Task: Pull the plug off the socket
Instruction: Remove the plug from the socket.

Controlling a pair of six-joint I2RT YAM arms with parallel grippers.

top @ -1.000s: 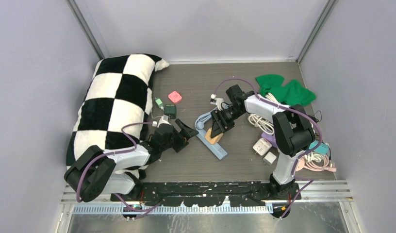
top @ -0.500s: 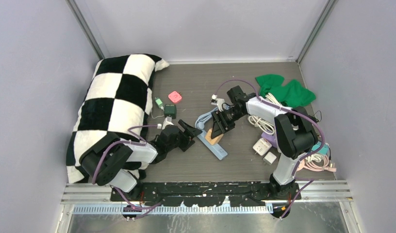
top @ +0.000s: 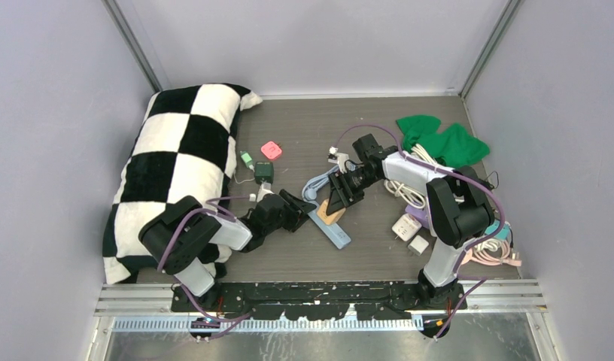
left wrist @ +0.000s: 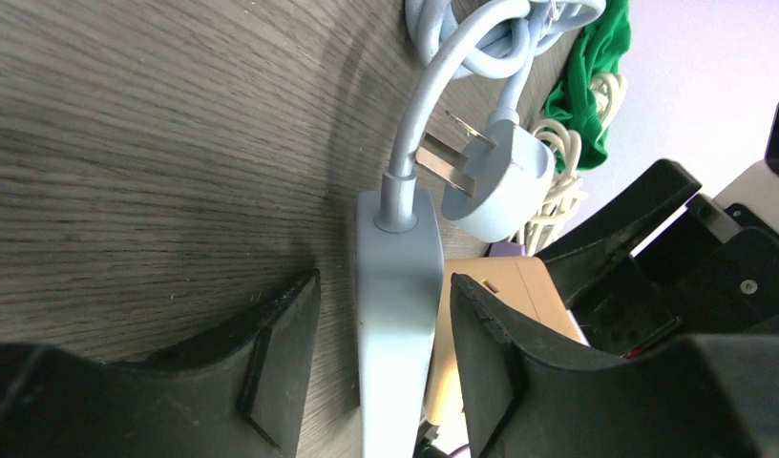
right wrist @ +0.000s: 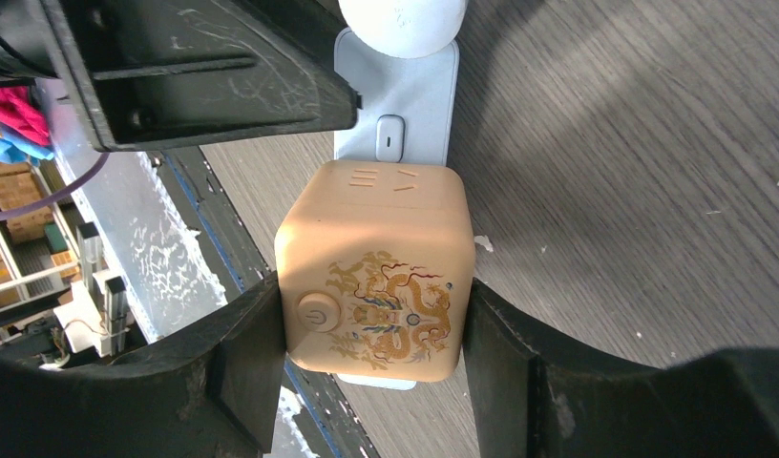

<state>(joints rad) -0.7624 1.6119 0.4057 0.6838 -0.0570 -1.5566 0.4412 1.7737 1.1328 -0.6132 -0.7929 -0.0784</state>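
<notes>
**Right jaws on the plug, left jaws astride the strip**

Near the table's middle, a little toward the near edge: pale blue power strip, lying flat and slantwise. Seated in it, upright: tan cube plug, printed with a dragon and a power button. Clamped on 2 opposite sides by the right gripper, pads flush against the cube, jaws part-way apart. Astride the strip's cord end: left gripper, jaws part-way apart, 1 finger standing off with a gap showing, the other close beside the strip. Beyond it, the strip's coiled cord and loose round plug. Along the left edge: checkered pillow. Toward the far right corner: green cloth.
</notes>
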